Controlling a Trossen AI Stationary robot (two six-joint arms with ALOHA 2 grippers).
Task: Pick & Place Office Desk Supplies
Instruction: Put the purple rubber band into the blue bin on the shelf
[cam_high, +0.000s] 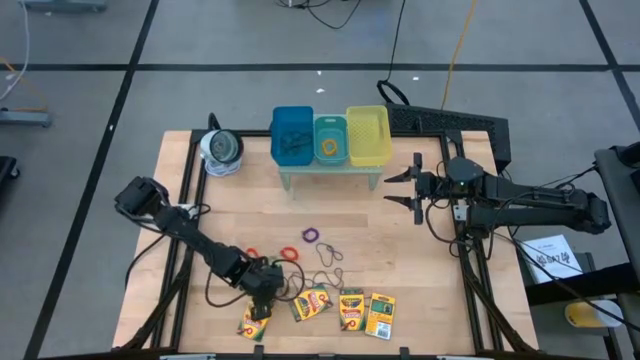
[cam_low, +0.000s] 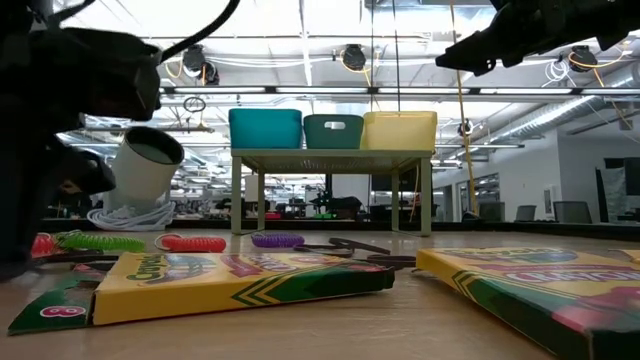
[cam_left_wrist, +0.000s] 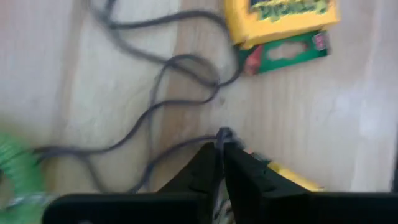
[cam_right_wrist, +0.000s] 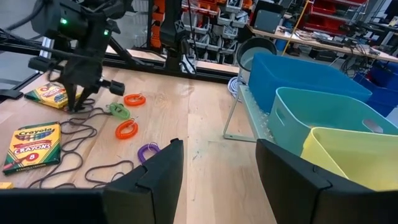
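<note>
Wooden counter (cam_high: 400, 240) is seen from above with the left gripper (cam_high: 268, 290) lowered near its front edge, among brownish wiry loops (cam_high: 328, 252) and four crayon boxes (cam_high: 352, 310). Ring bands (cam_high: 313, 234) are scattered mid-counter. The right gripper (cam_high: 412, 187) is held above the right side, beside the bins (cam_high: 330, 138) at the back edge. From table height, the boxes and bands are shown lying flat, unsorted. By the left wrist camera, the fingers (cam_left_wrist: 239, 165) are seen clenched on a wiry strand. By the right wrist camera, that arm's fingers (cam_right_wrist: 283, 171) are shown spread, empty. Nearly all the sorting is judged undone, though something already lies in two bins.
</note>
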